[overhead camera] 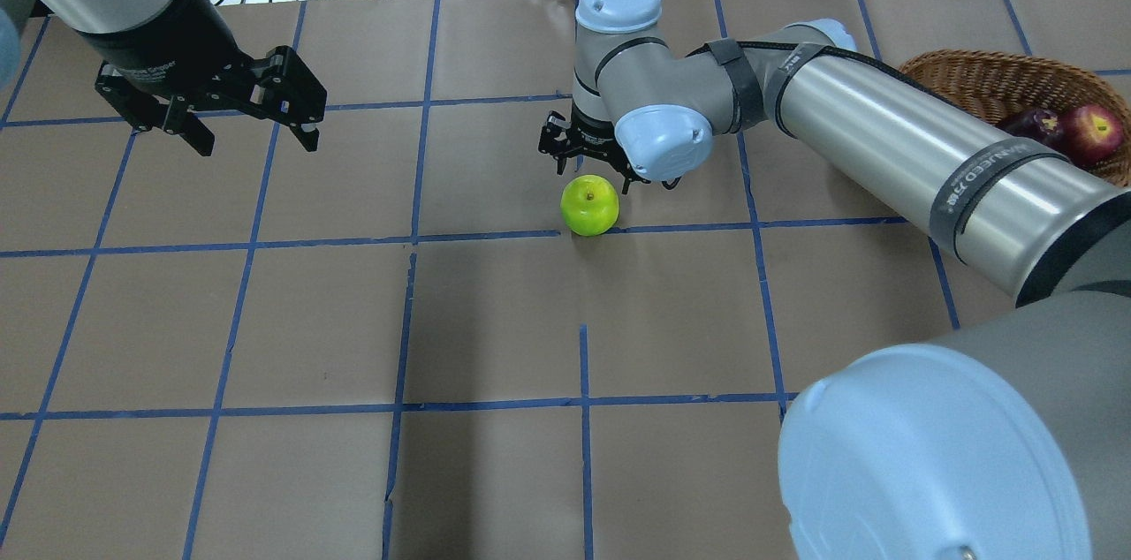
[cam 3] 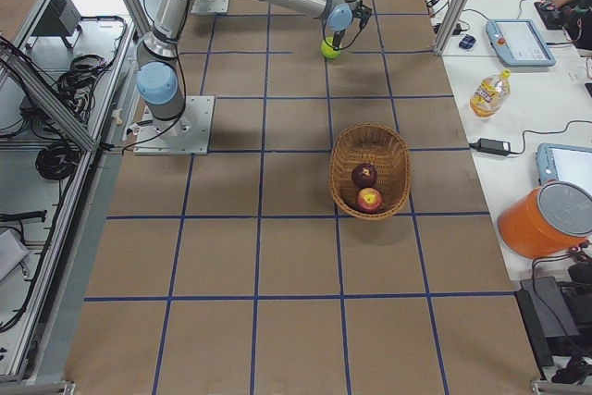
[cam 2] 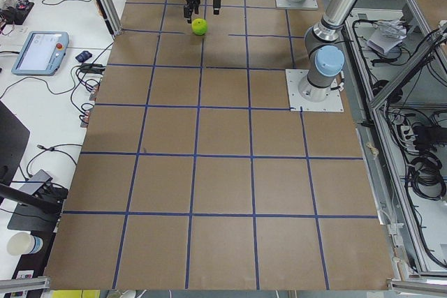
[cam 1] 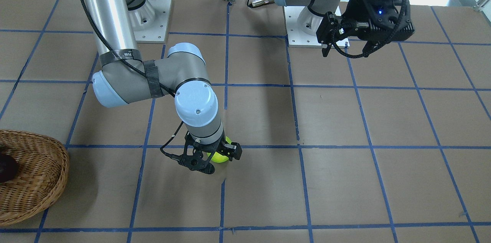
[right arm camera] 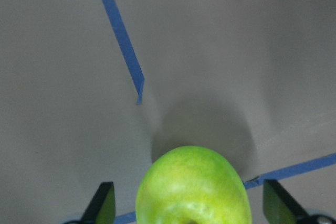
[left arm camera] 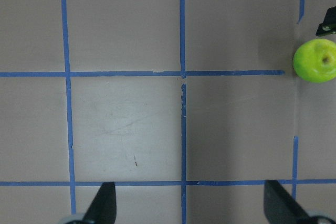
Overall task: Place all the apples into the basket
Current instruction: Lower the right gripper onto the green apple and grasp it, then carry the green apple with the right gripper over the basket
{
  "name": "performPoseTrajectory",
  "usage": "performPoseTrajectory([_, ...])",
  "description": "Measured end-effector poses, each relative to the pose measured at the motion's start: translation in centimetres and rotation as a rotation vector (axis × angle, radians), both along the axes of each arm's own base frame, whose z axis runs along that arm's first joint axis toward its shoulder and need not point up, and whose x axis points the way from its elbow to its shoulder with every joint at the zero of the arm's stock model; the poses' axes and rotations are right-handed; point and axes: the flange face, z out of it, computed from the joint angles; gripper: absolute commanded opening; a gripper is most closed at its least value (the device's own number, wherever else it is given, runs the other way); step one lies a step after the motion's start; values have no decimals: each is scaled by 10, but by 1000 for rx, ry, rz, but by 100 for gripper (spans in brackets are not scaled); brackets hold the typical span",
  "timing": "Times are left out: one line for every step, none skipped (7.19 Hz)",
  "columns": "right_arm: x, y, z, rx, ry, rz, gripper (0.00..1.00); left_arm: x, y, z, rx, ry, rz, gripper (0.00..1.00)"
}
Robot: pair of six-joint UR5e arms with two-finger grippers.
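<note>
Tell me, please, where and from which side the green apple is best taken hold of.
Grip the green apple across its widest middle, coming straight down from above. It sits on the table with its stem dip up, and its sides are evenly round. The right gripper hangs open over it, one finger on each side.

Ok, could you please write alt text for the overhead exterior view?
The right gripper, jaws open, hangs close by a green apple on a brown table with blue tape lines. A red apple and a dark apple lie in the wicker basket at the far right; the left gripper, jaws open, hangs at upper left.
</note>
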Motion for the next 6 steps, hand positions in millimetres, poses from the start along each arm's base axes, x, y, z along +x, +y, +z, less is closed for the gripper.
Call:
performPoseTrajectory([3, 1, -8, 17, -15, 2, 100, 1, -4, -2, 6, -13, -1, 100])
performPoseTrajectory([6, 1, -15, 34, -36, 4, 100, 2, -7, -3, 9, -17, 0, 100])
performPoseTrajectory([7, 3, -21, 49, -44, 6, 100, -1, -9, -5, 13, -22, -3, 100])
performPoseTrajectory([5, 7, -30, 68, -40, 11, 91, -5, -10, -7, 19, -47, -14, 100])
performPoseTrajectory([3, 14, -41, 88, -32, 17, 36, -7, -12, -9, 22, -76, -23, 100])
performPoseTrajectory([2, 18, -44, 91, -31, 20, 8, -9, -12, -9, 22, -69, -25, 100])
